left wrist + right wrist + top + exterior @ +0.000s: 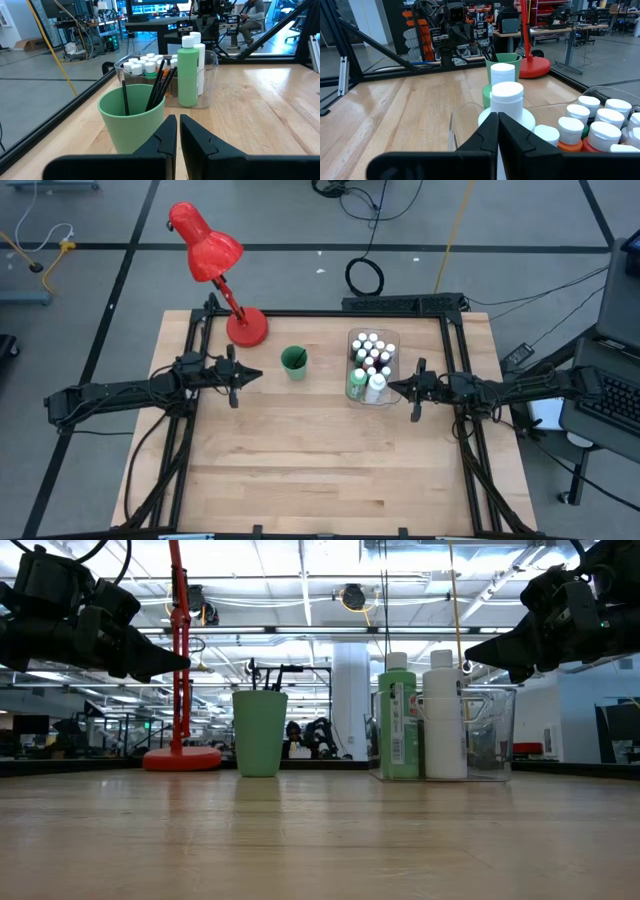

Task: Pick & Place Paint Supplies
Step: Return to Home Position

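Note:
The paint supplies sit at the table's far middle. Several small white-capped bottles (371,350), a green bottle (188,70) and a white bottle (443,718) stand upright in the clear tray (388,338). Dark-handled brushes (160,87) stand in the green cup (294,361), leaning on its rim. My left gripper (258,374) hovers level just left of the cup, shut and holding nothing. My right gripper (392,387) hovers level just right of the tray, shut and holding nothing, pointing at the white bottle (507,100).
A red desk lamp (212,252) stands with its round base (247,327) at the table's far left, behind my left gripper. A black frame rail (330,312) runs along the far edge. Bare wood (320,460) fills the table's near half.

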